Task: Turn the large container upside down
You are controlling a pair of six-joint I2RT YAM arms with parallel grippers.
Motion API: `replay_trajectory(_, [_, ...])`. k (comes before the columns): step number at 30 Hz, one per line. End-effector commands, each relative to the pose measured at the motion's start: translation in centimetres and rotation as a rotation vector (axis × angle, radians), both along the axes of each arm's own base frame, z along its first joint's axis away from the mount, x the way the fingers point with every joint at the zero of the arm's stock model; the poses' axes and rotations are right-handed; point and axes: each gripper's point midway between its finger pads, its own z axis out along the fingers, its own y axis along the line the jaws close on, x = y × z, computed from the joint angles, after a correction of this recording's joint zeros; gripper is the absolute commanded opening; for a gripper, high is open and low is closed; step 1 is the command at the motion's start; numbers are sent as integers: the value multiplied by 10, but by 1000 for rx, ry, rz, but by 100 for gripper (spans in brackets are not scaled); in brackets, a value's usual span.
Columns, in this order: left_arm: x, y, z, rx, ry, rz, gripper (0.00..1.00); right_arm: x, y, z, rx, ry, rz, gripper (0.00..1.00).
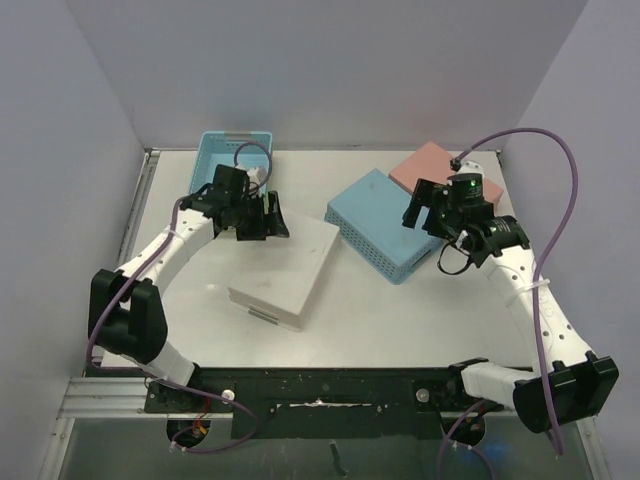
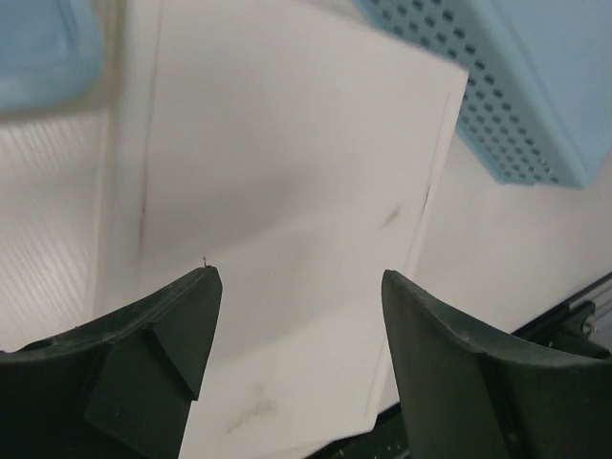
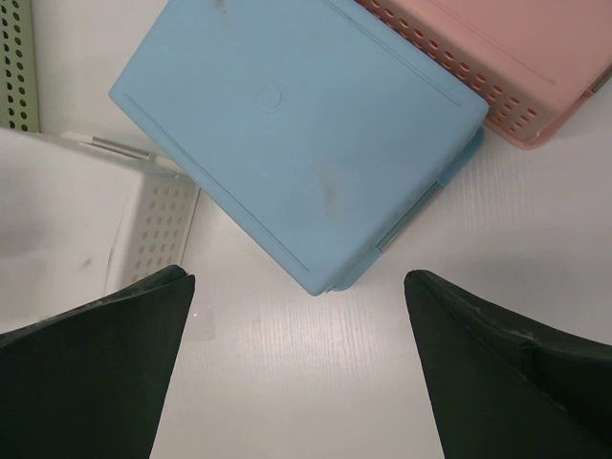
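Observation:
The large white container [image 1: 285, 268] lies in the middle of the table with its flat base facing up. Its base fills the left wrist view [image 2: 287, 163], and its perforated side shows in the right wrist view [image 3: 158, 225]. My left gripper [image 1: 266, 222] is open and empty, hovering over the container's far left end, with its fingers [image 2: 163, 325] spread above the base. My right gripper [image 1: 424, 214] is open and empty above the near corner of the blue container [image 1: 385, 225], over bare table [image 3: 296, 287].
The blue perforated container [image 3: 296, 124] lies base up right of the white one, also in the left wrist view [image 2: 516, 86]. A pink container [image 1: 440, 168] lies base up behind it. A small blue basket [image 1: 230, 158] stands open at the back left. A green perforated edge [image 3: 14, 57] shows.

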Motion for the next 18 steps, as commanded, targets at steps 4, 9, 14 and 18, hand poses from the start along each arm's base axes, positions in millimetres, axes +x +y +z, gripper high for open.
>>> replay_trajectory(4, [-68,-43,13,-105,-34,-123,67,18,17,8,62,-36,39,100])
replay_trajectory(9, [-81,-44,-12,-92,25,-123,66,30,36,10,125,-48,88,100])
replay_trajectory(14, [-66,-13,-14,50,-1,-56,67,30,39,7,96,-28,89,100])
replay_trajectory(18, [-46,34,-20,39,28,91,67,23,34,-1,78,-12,76,100])
